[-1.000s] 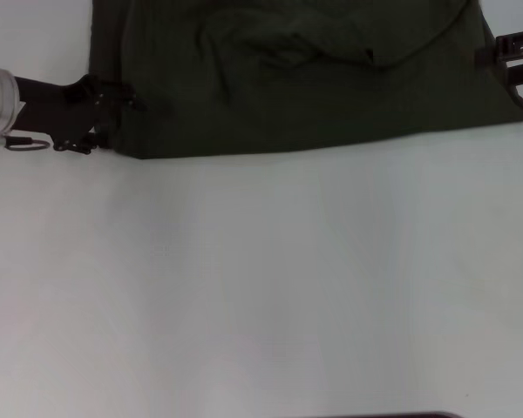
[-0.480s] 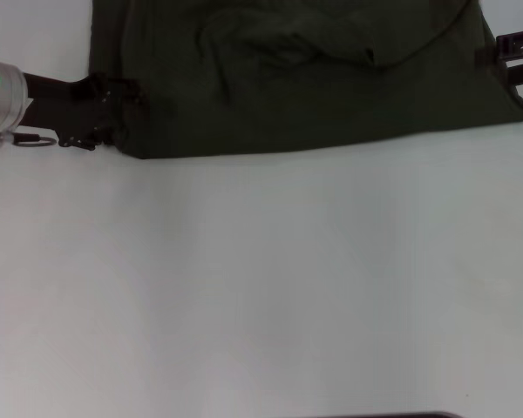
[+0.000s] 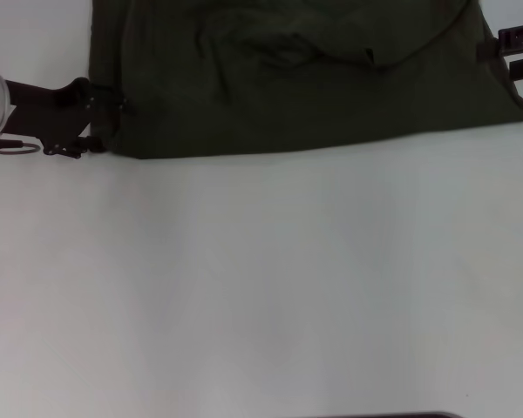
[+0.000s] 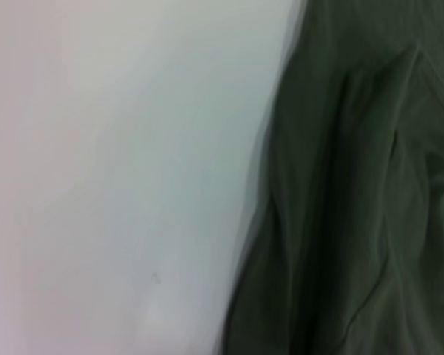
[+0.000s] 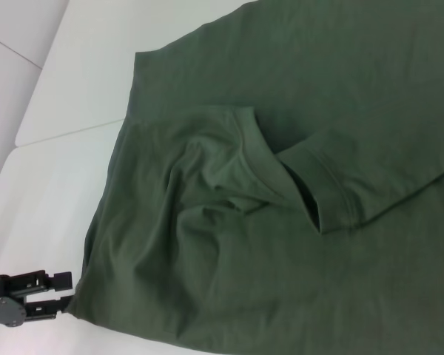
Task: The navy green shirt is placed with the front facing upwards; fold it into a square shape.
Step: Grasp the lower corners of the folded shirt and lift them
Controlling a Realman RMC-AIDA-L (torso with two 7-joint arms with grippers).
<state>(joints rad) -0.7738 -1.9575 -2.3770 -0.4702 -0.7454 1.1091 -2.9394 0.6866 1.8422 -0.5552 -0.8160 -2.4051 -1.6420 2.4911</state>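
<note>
At upper left of the head view, my left tool (image 3: pixel 100 122) touches the shirt (image 3: pixel 296 78) corner, which lies rightward; its jaw state I cannot tell. At upper right my right tool (image 3: pixel 516 52) looks open.

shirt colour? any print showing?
The shirt is plain dark olive green, no print visible; clearest in the right wrist view.

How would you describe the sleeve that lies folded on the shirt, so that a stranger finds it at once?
On the white table lies a large dark olive-green cotton shirt, with the left gripper at its near left corner. Folded inward upon its body is a short sleeve. Its stitched cuff band distinguishes it from the plain wrinkles beside it.
</note>
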